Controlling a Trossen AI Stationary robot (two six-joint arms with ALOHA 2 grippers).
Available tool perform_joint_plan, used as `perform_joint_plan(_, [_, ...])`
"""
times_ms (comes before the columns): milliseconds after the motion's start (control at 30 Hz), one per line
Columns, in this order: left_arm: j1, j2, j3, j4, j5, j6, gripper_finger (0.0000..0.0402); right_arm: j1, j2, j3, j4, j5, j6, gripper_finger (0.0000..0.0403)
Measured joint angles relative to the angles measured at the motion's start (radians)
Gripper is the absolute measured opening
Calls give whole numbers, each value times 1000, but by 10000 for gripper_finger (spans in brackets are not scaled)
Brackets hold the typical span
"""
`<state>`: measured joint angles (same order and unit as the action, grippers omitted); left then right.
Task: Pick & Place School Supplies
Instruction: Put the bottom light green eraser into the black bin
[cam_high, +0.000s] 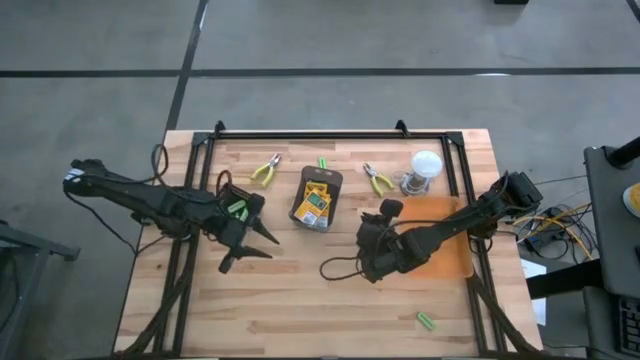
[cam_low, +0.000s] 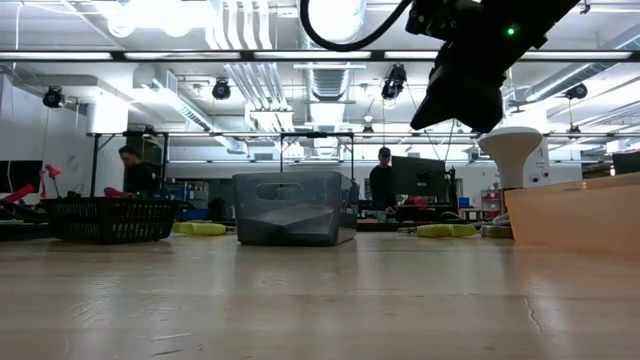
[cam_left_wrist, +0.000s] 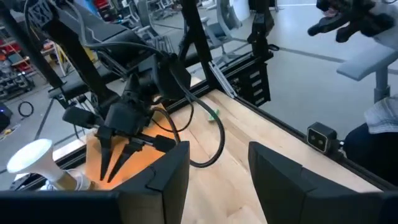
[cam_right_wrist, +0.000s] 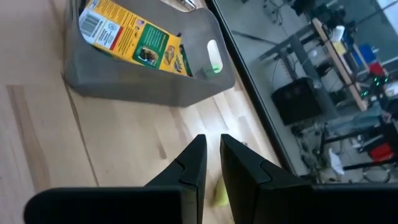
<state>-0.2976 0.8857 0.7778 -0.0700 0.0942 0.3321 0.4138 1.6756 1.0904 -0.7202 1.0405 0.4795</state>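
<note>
Left of tray, left gripper hovers, fingers apart, empty; right gripper, fingers together, waits. Next: reach stray green stick, grasp it.

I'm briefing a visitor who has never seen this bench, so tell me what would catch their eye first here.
The dark grey tray at mid-table draws the eye, with yellow-and-green crayon boxes inside and a bright-green stick by its far wall. Two pliers flank it, and a lamp with a white bulb stands to the right. Both arms reach in well above the table: the left end effector open, the right end effector shut.
</note>
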Motion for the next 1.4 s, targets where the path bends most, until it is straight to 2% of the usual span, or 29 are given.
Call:
perform_joint_plan(300, [-1,-37,-45,10,132,11,170,0,0,0,25,0,-27,43])
perform_joint_plan(400, [-1,-37,-58,9,191,22,170,0,0,0,110,0,-13,43])
perform_joint_plan(500, [-1,-38,-64,8,213,29,170,-2,0,0,269,-17,-10,43])
perform_joint_plan(633, [-1,-37,-64,21,205,-17,170,-2,0,0,406,-178,-86,43])
perform_joint_plan(767, [-1,-37,-64,22,202,-90,170,1,0,0,424,-438,-98,43])
perform_joint_plan(900, [-1,-37,-64,25,201,-106,170,1,0,1,427,-682,81,43])
perform_joint_plan(1033, [-1,-37,-64,25,201,-106,170,1,0,-5,427,-864,237,43])
perform_joint_plan(1267, [-1,-37,-64,25,200,-154,170,26,8,-11,379,-1060,614,43])
perform_joint_plan(1400, [-1,-37,-64,25,200,-187,170,98,-4,-10,353,-1037,773,43])
